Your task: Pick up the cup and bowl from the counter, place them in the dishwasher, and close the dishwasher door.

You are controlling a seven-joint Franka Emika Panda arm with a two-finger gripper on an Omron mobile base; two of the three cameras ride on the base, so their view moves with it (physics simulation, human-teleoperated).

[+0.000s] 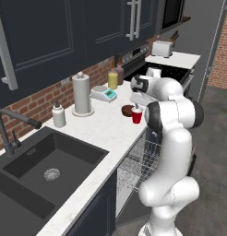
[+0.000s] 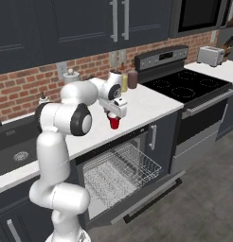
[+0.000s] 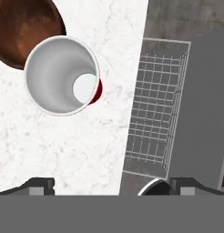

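Here, the cup (image 3: 63, 76) stands upright on the counter (image 3: 63, 145), close to its front edge, red outside and white within, mouth up. Touching or just behind it sits the bowl (image 3: 20, 27), dark brown and also upright; from the left base view the two overlap, so whether the rims touch cannot be told. Just above the cup hangs the gripper (image 2: 113, 115), pointing down, with the fingertips (image 3: 38, 185) set well apart and holding nothing. In the hand view the cup sits off to one side of the line between the tips rather than centred.

Probably best done this way: slide the hand sideways until the cup's rim falls between the two tips, then drop straight down. Keep one finger out of the narrow space by the bowl, or turn the wrist so neither finger comes down on the brown rim. Close gently on the wall below the rim; a tapered cup may slip upward out of a high pinch. Lift straight before swinging out.

Below the counter edge waits the dishwasher (image 2: 97, 160), its door (image 2: 147, 194) dropped flat and its wire rack (image 2: 120, 170) pulled out. Nearby on the right stands the stove (image 2: 184, 85).
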